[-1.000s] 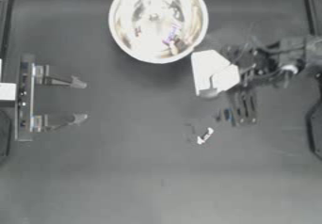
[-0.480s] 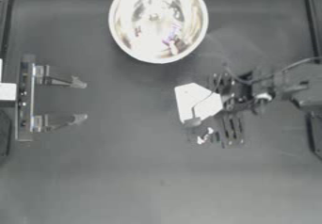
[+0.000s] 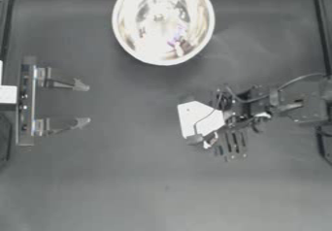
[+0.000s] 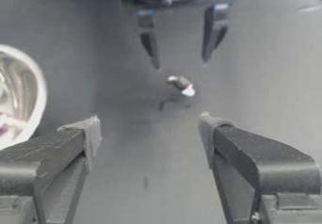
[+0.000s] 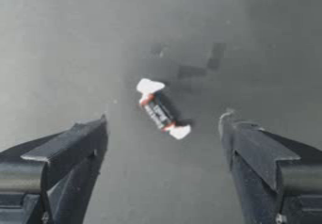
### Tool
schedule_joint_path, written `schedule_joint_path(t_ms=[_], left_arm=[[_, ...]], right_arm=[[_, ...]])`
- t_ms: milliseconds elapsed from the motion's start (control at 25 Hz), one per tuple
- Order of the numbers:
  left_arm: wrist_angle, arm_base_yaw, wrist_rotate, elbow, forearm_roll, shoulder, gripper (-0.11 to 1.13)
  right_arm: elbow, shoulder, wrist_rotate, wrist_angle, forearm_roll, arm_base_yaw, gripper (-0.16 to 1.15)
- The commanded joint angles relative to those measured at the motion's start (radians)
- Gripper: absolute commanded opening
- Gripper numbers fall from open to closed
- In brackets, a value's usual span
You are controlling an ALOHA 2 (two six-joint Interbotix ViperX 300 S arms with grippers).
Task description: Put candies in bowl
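Note:
One candy [image 3: 210, 140], a white twist wrapper with a red band, lies on the dark table right of centre; it also shows as the candy [image 5: 160, 110] and candy [image 4: 182, 84]. My right gripper [image 3: 215, 137] hangs open just above it, one jaw on each side, not touching; it shows as the right gripper [image 5: 164, 120] and right gripper [image 4: 181, 59]. The glossy whitish bowl [image 3: 129, 11] stands at the top centre, with a pink-purple wrapper [image 3: 176, 44] and other candies inside. My left gripper [image 3: 81, 104] is parked open at the left edge.
The bowl's rim [image 4: 35, 84] shows at the side of the left wrist view. The right arm and its cables [image 3: 285, 104] reach in from the right edge. A raised table border [image 3: 321, 41] runs along the right side.
My right gripper has travelled from beside the bowl down and leftward to the lone candy and sunk over it. The left arm has not moved.

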Motion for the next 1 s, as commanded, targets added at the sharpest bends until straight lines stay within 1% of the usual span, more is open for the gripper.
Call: schedule_joint_path(t_ms=[40,480,800,920,1000], left_arm=[[-0.009,0.002,-0.002,-0.011,-0.003,0.006,0.96],[-0.009,0.002,-0.002,-0.011,-0.012,0.006,0.96],[-0.009,0.002,-0.002,-0.012,-0.018,0.006,0.96],[-0.009,0.0,-0.002,-0.012,-0.018,0.006,0.96],[-0.009,0.002,-0.002,-0.014,-0.018,0.006,0.96]], right_arm=[[-0.011,0.014,0.002,-0.02,0.0,0.002,0.98],[-0.009,0.069,0.003,-0.048,0.006,0.018,0.98],[-0.008,0.1,0.005,-0.046,-0.011,0.02,0.96],[-0.008,0.104,0.012,-0.044,-0.018,0.02,0.88],[-0.008,0.107,0.023,-0.04,-0.037,0.026,0.76]])
